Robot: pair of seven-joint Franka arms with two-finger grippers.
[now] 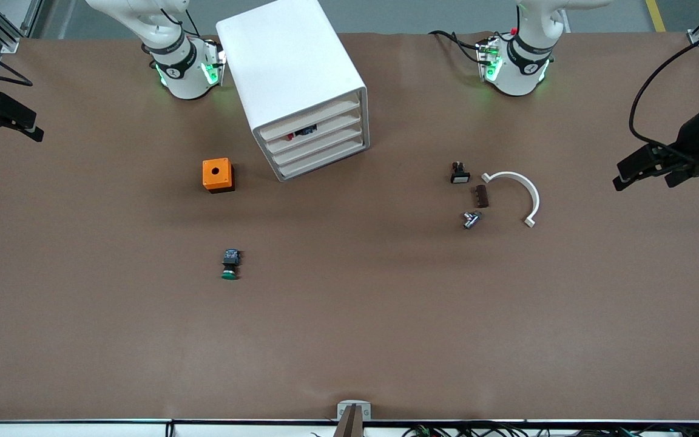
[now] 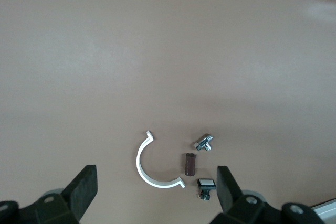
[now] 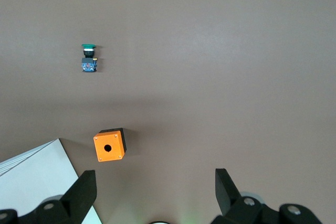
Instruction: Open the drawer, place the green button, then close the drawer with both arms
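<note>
The white cabinet (image 1: 292, 73) stands between the arm bases, and its four tray drawers (image 1: 319, 138) all sit pushed in. The green-capped button (image 1: 230, 265) lies on its side on the table, nearer the front camera than the orange cube (image 1: 218, 175). It also shows in the right wrist view (image 3: 88, 59). My right gripper (image 1: 3, 118) hangs high over the right arm's end of the table, open and empty (image 3: 157, 192). My left gripper (image 1: 634, 170) hangs high over the left arm's end, open and empty (image 2: 157, 192).
Toward the left arm's end lie a black switch with a white cap (image 1: 460, 173), a brown cylinder (image 1: 482, 196), a metal fitting (image 1: 471, 219) and a white C-shaped clip (image 1: 516, 194). The orange cube (image 3: 109, 145) lies beside the cabinet corner (image 3: 37, 177).
</note>
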